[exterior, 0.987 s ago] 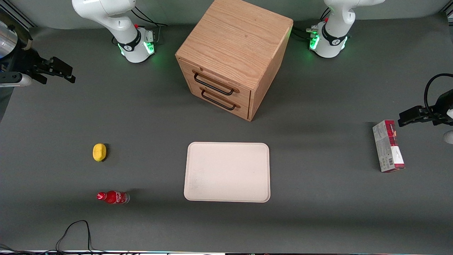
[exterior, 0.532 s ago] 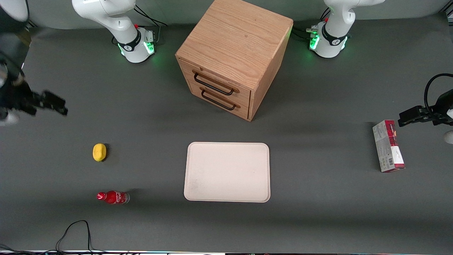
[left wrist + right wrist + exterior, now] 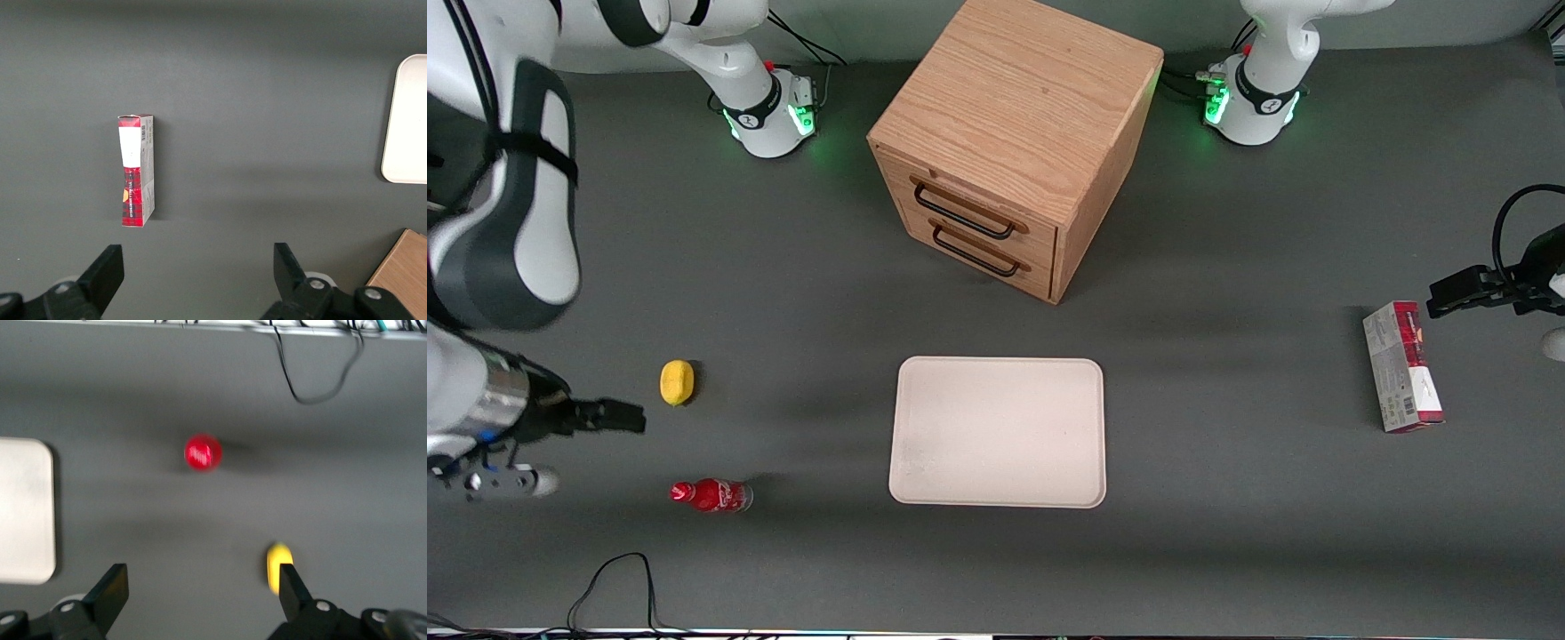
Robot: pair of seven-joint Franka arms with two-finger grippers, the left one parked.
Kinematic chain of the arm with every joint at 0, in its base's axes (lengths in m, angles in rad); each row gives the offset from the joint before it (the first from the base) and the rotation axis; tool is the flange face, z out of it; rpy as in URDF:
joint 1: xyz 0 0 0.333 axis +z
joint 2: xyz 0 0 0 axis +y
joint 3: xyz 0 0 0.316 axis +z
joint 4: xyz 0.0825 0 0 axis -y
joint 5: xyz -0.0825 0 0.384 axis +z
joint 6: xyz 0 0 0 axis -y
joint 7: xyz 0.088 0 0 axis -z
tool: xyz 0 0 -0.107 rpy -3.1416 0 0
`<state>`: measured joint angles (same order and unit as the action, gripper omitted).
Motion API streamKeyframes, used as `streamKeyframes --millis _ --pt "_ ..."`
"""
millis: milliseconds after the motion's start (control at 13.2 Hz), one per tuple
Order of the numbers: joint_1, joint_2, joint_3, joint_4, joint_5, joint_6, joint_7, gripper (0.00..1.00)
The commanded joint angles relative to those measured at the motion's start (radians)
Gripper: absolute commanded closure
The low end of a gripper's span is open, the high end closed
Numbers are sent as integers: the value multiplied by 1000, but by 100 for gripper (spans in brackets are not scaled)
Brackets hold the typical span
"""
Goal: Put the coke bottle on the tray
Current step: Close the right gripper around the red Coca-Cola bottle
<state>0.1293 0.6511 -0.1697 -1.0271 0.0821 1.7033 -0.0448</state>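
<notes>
Gripper (image 3: 627,416): fingers spread apart, holding nothing, hovering above the tabletop (image 3: 783,293) at the working arm's end.
Lemon-like object (image 3: 677,382): yellow, just beside the gripper, lying on the tabletop.
Coke bottle (image 3: 711,495): red, standing upright on the tabletop, nearer the front camera than the yellow object, apart from the gripper.
Tray (image 3: 997,432): cream-white, flat mid-table, well apart from the bottle, in front of the wooden drawer cabinet (image 3: 1014,142).

gripper (image 3: 618,416) moved nearer the camera, now beside yellow lemon (image 3: 677,382)
</notes>
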Motion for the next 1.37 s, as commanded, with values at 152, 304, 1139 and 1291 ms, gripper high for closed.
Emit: streamKeyframes --millis 152,304,1139,1291 --pt "1 64 -8 -89 89 239 -99 0" --pt "1 62 -8 -189 102 378 -138 0" --pt "9 124 -2 -242 183 495 -144 26" --pt "9 124 -2 -240 179 492 -145 60"
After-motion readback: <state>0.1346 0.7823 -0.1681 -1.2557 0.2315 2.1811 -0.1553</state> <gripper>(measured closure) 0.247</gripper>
